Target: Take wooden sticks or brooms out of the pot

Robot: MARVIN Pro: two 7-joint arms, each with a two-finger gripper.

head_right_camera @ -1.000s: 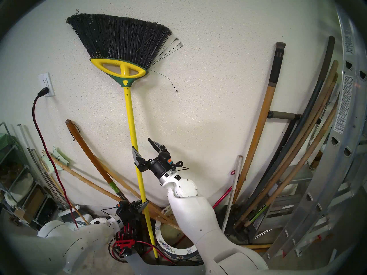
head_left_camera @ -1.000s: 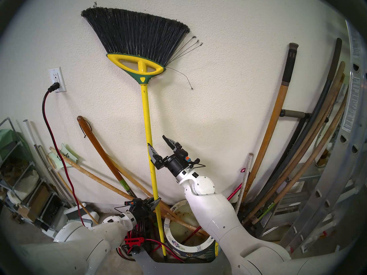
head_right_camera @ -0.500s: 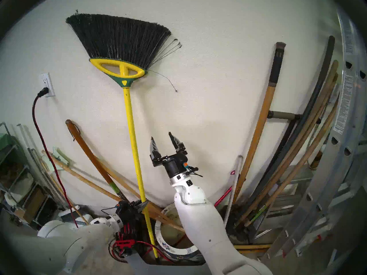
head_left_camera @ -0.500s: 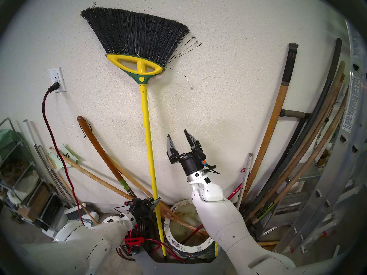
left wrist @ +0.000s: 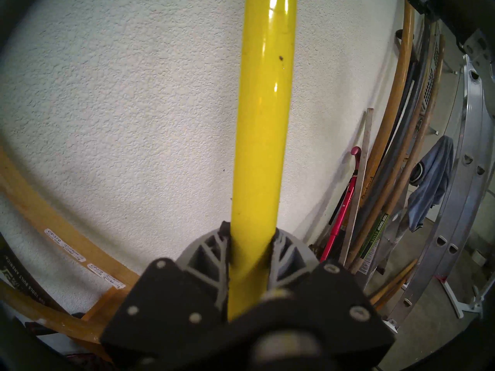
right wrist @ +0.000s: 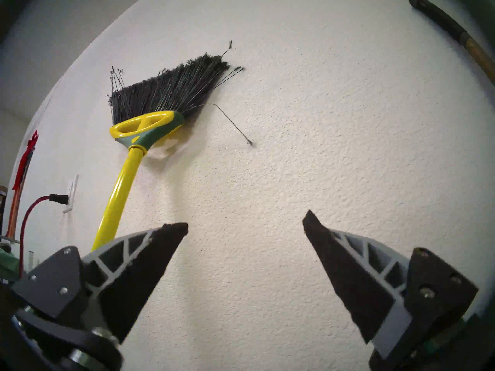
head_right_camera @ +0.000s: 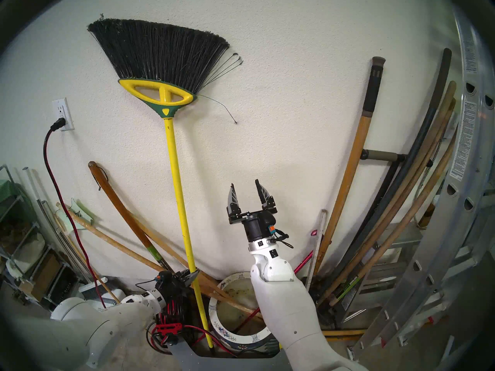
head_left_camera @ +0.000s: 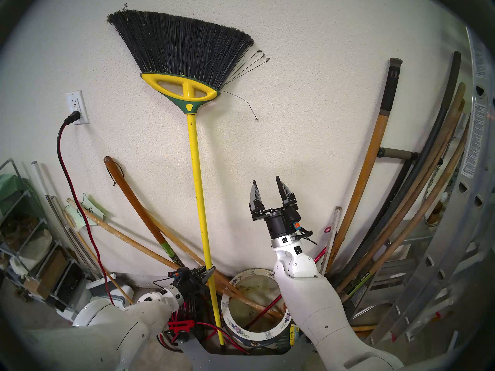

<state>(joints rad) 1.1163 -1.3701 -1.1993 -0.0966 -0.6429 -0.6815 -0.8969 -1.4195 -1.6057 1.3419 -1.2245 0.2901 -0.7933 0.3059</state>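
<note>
Broom [head_left_camera: 198, 172]: light, stiff, slick pole; top-heavy.
Left gripper [head_left_camera: 210, 272]: I pinch it low, lower centre.
Right gripper [head_left_camera: 267, 191]: spread, empty.

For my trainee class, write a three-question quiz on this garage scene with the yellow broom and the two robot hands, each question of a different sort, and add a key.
1. True or false: the right hand is closed around the broom.
2. Multiple choice: where does the left hand hold the broom? A) at the bristles B) low on the yellow pole C) at the green-and-yellow head
3. Fill in: the broom's lower end stands ____ the floral pot, not inside it.

Key:
1. False; the right hand is open and empty, apart from the pole.
2. B
3. beside
</note>
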